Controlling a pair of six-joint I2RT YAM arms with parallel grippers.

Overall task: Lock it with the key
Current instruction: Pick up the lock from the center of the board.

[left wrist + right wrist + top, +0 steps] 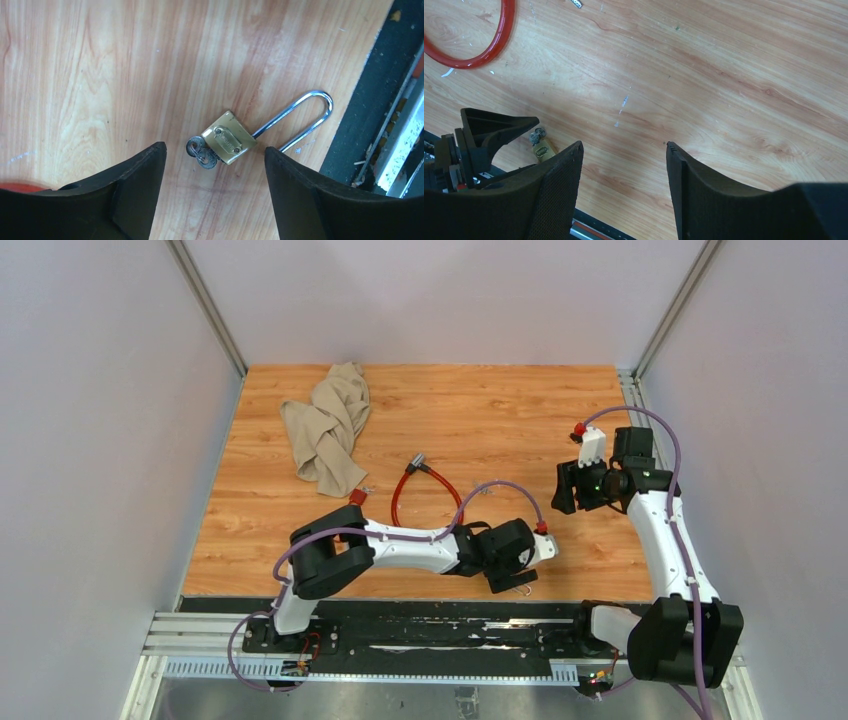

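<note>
Left gripper (214,148), spread, straddles the small brass padlock (229,138), likely aiming for the tiny silver-grey key (201,153) at its base. Right gripper (624,145) (spread, empty) waits well away.

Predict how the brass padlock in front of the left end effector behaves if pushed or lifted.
The padlock lies flat on the smooth wooden table, so a push probably slides or spins it, no rolling. Brass body looks solid: likely rigid, heavy for its size. Its long polished shackle is probably slippery; the key at its base may dangle if lifted.
</note>
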